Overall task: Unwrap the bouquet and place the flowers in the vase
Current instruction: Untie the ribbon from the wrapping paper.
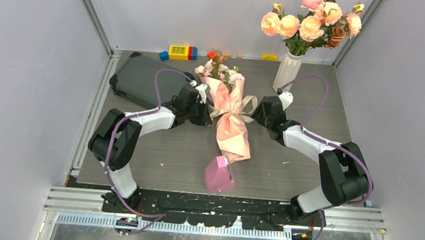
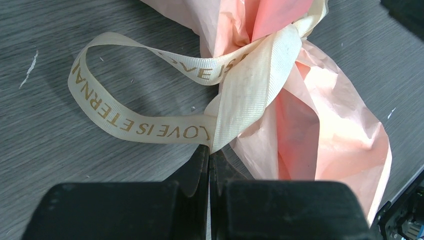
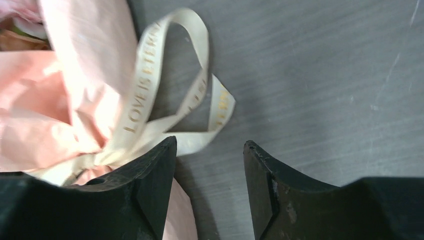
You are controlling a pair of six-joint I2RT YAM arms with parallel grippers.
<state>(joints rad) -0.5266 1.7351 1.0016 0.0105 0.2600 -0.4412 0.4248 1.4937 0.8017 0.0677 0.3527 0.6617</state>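
the bouquet [image 1: 232,118] lies flat on the table [image 1: 156,150] between the 2 arms. its flowers [image 1: 220,69] point toward the far wall and its narrow paper tail points toward the arm bases, where it ends just beside a small pink wedge [image 1: 218,175]. the beige ribbon [image 2: 150,130], printed "love is eternal", is tied in a bow around the waist of the pink wrap.

the left gripper [image 2: 209,150] sits at the bouquet's left side with its 2 fingers pressed flat together. one end of the ribbon runs straight into the seam between the tips and looks pinched there, while a long loop of it lies on the table ahead of the jaws.

the right gripper [image 3: 210,145] is at the bouquet's right side with its jaws spread apart and bare table showing between them. the other ribbon loop and its tail lie just ahead of one finger [image 3: 150,175], with the pink paper beside that finger.

the vase [image 1: 287,71] stands upright at the far right of the table, close behind the right gripper, with large peach roses in it.
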